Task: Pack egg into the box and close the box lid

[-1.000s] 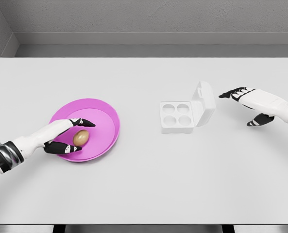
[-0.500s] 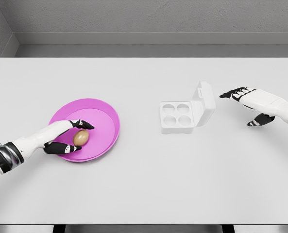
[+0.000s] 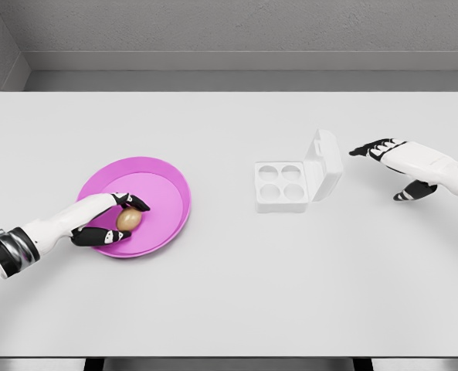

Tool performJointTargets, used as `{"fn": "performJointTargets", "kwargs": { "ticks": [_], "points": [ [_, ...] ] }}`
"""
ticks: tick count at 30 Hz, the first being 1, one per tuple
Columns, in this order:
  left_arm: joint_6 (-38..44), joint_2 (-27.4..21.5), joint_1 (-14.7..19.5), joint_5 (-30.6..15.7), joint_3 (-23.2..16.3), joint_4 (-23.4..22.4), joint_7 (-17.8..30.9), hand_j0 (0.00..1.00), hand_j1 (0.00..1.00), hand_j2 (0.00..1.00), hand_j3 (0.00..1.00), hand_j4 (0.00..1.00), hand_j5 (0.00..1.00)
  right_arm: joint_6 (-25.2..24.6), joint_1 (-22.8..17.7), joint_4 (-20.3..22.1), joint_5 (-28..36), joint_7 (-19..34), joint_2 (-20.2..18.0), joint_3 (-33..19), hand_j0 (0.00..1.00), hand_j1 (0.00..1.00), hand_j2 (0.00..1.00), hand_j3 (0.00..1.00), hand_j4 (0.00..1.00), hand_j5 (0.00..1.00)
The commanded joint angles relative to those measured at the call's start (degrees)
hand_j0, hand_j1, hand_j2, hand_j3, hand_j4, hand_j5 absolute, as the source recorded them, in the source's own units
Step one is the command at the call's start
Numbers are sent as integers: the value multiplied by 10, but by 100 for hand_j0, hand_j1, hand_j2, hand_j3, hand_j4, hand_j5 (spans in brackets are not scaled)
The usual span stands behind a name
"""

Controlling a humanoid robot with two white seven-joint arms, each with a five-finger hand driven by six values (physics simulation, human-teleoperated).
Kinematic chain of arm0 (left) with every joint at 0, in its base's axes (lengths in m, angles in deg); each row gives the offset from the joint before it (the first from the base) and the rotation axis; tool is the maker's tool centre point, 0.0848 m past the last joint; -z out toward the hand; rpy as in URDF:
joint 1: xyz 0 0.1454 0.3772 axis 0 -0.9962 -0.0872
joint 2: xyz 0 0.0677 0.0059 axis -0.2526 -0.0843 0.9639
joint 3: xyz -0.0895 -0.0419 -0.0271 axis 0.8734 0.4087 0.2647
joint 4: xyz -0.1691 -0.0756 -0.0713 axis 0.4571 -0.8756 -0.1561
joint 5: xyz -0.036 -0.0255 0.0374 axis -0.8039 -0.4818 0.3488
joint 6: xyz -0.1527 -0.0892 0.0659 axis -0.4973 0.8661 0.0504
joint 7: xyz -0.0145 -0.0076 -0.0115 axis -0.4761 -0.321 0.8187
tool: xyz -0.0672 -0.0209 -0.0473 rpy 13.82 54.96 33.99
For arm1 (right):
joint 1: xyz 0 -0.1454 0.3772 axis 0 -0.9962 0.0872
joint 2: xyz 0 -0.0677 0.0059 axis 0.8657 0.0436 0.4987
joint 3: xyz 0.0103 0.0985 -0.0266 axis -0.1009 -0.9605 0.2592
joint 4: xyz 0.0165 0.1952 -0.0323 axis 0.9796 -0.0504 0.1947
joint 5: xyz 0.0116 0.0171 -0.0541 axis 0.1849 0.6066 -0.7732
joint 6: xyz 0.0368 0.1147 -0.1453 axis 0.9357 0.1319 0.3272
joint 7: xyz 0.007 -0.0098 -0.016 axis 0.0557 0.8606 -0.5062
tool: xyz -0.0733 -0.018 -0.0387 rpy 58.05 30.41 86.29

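A brown egg (image 3: 127,220) lies on the pink plate (image 3: 163,182) at the table's left. My left hand (image 3: 136,220) reaches in from the lower left and is curled around the egg, fingers over its top and thumb under its near side. The egg still rests on the plate. The white egg box (image 3: 281,185) sits right of centre with four empty cups, and its lid (image 3: 325,164) stands open on the right side. My right hand (image 3: 377,170) hovers open just right of the lid, fingers stretched toward it without touching.
The white table (image 3: 229,294) spans the whole view, with a grey wall behind its far edge. Only the plate and the box stand on it.
The left hand's fingers have curled down and closer onto the egg. The egg, the box and the right hand have stayed in place.
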Motion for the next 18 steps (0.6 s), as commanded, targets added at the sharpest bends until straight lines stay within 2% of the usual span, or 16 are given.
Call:
{"fn": "performJointTargets", "kwargs": {
  "ticks": [1, 3, 12, 18],
  "points": [
    [0, 0, 0, -2, 0, 0, 0, 64, 64, 64, 64, 64, 64, -1, 0, 2, 3, 0, -2, -1, 100, 100, 100, 100, 100, 100],
    [1, 0, 0, -2, 0, 0, 0, 64, 64, 64, 64, 64, 64, -1, 0, 2, 2, 0, -2, 0, 100, 100, 100, 100, 100, 100],
    [0, 0, 2, -4, 2, 0, 0, 52, 52, 52, 52, 52, 52, -1, -1, 1, 3, 0, -3, 0, 100, 100, 100, 100, 100, 100],
    [0, 0, 3, -5, 3, 0, 0, 49, 49, 49, 49, 49, 49, -1, 0, -1, 3, 0, -4, 0, 100, 100, 100, 100, 100, 100]
  ]
}}
